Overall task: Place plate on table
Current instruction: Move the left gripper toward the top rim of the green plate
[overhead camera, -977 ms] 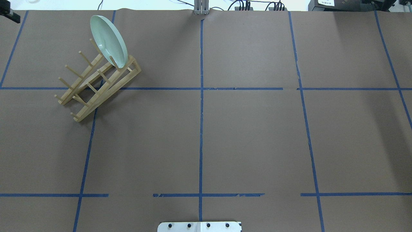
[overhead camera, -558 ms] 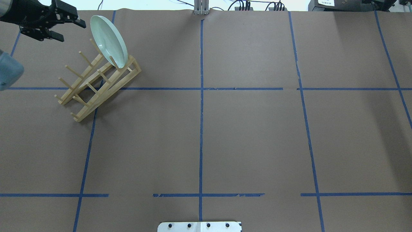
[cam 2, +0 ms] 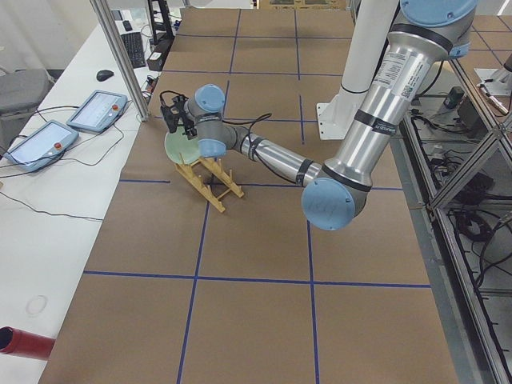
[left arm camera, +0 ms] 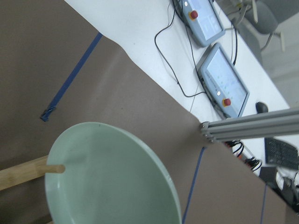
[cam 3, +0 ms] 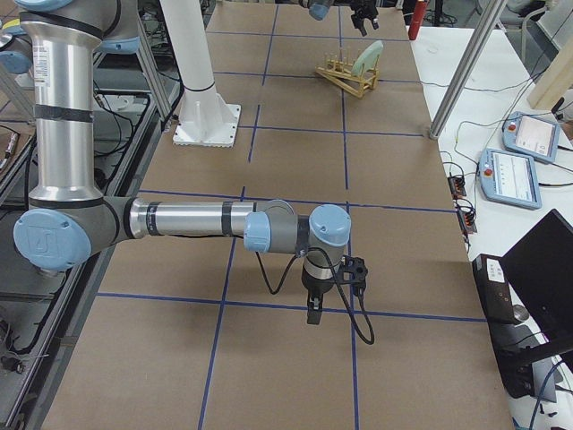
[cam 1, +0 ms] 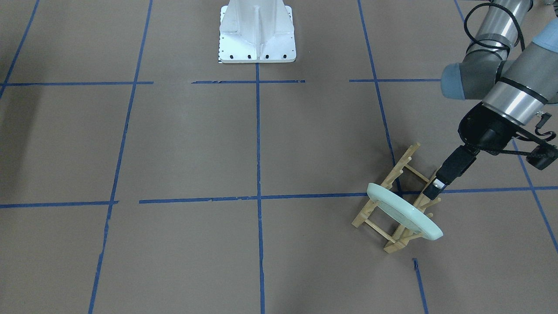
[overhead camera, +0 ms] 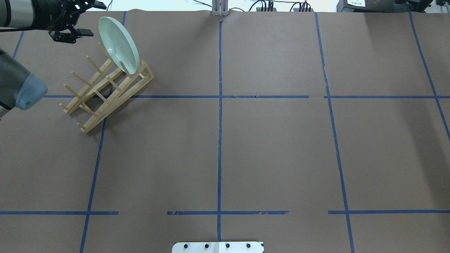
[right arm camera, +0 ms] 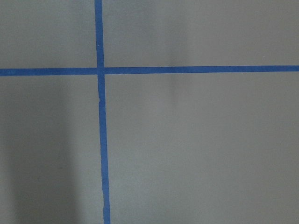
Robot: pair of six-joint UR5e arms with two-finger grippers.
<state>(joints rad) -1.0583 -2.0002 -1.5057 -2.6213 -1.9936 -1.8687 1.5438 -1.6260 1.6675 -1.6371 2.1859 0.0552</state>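
Even, diffuse light falls from above. The table (overhead camera: 274, 151) shows only faint, soft-edged shadows, darkest toward the overhead view's right. The plate (left arm camera: 112, 182) carries only a mild sheen. Both wrist views are slightly soft; the exterior views are sharp.

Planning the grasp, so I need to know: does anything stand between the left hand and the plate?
Nothing visible does. The open left hand sits just beside the upper rim of the plate, apart from it. The plate leans in the wooden rack, with a peg in front of its hollow face.
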